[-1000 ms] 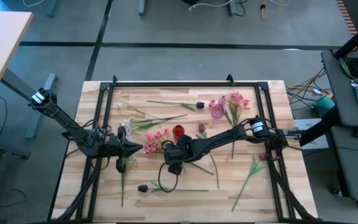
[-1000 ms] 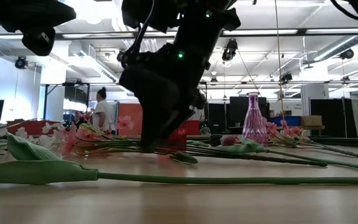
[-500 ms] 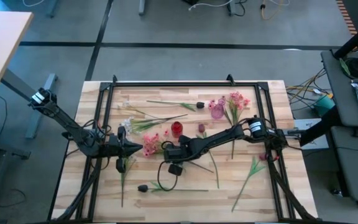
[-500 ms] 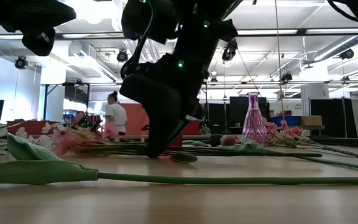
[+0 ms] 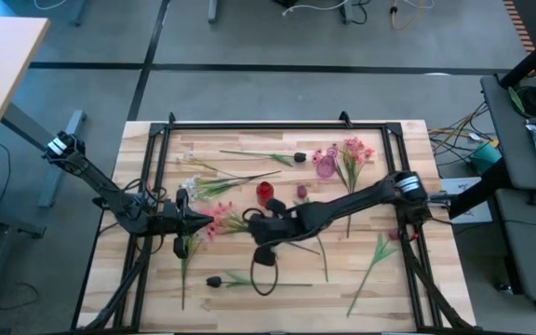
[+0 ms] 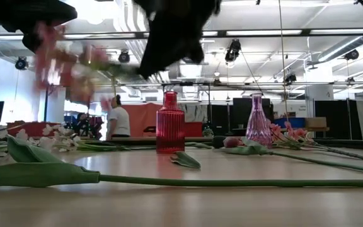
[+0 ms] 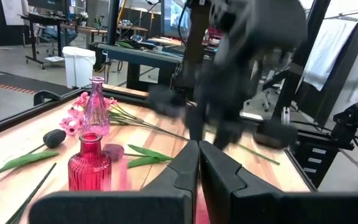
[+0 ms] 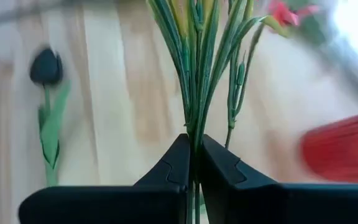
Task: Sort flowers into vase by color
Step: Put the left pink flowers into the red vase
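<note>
From above, I see my right fingers [image 5: 249, 221] mid-tabletop, closed on the pink spray [image 5: 218, 221] beside the red vase [image 5: 265, 193]. Low view: it hangs lifted clear, probably for carrying. Left fingers [image 7: 197, 163] wait together, empty.

wooden table [image 5: 417, 288] bears scattered flowers [image 5: 352, 156], red vase [image 5: 265, 194], pink vase [image 5: 325, 167].

Green stems [image 8: 194, 74] pinched between right gripper [image 8: 194, 163] fingers above table [image 8: 123, 93]
</note>
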You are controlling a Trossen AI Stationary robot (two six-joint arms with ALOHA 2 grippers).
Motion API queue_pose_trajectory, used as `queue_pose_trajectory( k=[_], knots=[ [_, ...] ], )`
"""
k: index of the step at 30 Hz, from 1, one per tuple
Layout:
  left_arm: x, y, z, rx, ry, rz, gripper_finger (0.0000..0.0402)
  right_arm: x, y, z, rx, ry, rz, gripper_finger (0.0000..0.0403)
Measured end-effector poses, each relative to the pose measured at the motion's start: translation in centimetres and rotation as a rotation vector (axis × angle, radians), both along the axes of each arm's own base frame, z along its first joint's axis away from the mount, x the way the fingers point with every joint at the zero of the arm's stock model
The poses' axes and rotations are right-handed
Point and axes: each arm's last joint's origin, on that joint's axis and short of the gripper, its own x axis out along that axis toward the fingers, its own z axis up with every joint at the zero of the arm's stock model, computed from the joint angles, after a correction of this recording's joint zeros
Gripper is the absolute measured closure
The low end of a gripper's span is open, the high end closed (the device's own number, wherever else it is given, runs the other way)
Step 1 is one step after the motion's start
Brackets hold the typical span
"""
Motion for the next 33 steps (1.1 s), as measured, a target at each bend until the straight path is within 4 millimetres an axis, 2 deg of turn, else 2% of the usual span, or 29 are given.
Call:
queue_pose_trajectory(
  k=[2,6,10,12,17,20,24,30,33],
  knots=[
    [0.0,0.0,0.0,-0.003,-0.002,0.000,0.0402,-0.7,-0.5,1.6,-0.036,-0.084,0.005,0.0389],
    [0.0,0.0,0.1,-0.010,-0.009,-0.002,0.0402,-2.1,-1.9,3.4,-0.060,-0.257,0.020,0.0389],
    [0.0,0.0,0.1,-0.011,-0.011,-0.003,0.0402,-4.1,-3.4,4.8,-0.082,-0.556,0.019,0.0389],
    [0.0,0.0,0.2,-0.012,-0.012,-0.003,0.0402,-5.2,-4.5,4.8,-0.108,-0.721,0.010,0.0390],
    [-0.1,0.0,0.4,-0.026,-0.028,-0.002,0.0402,-7.3,-7.3,3.3,-0.179,-1.096,-0.071,0.0390],
    [-0.1,0.1,0.5,-0.034,-0.037,-0.002,0.0402,-8.3,-8.6,2.5,-0.224,-1.248,-0.113,0.0390],
    [-0.2,0.2,0.7,-0.034,-0.044,0.006,0.0402,-8.7,-10.1,1.2,-0.269,-1.373,-0.169,0.0390],
    [-0.3,0.4,0.8,-0.038,-0.051,0.026,0.0402,-7.9,-11.8,1.4,-0.323,-1.401,-0.210,0.0390],
    [-0.3,0.4,0.8,-0.039,-0.052,0.026,0.0402,-7.8,-12.0,2.2,-0.367,-1.420,-0.216,0.0390]
  ],
)
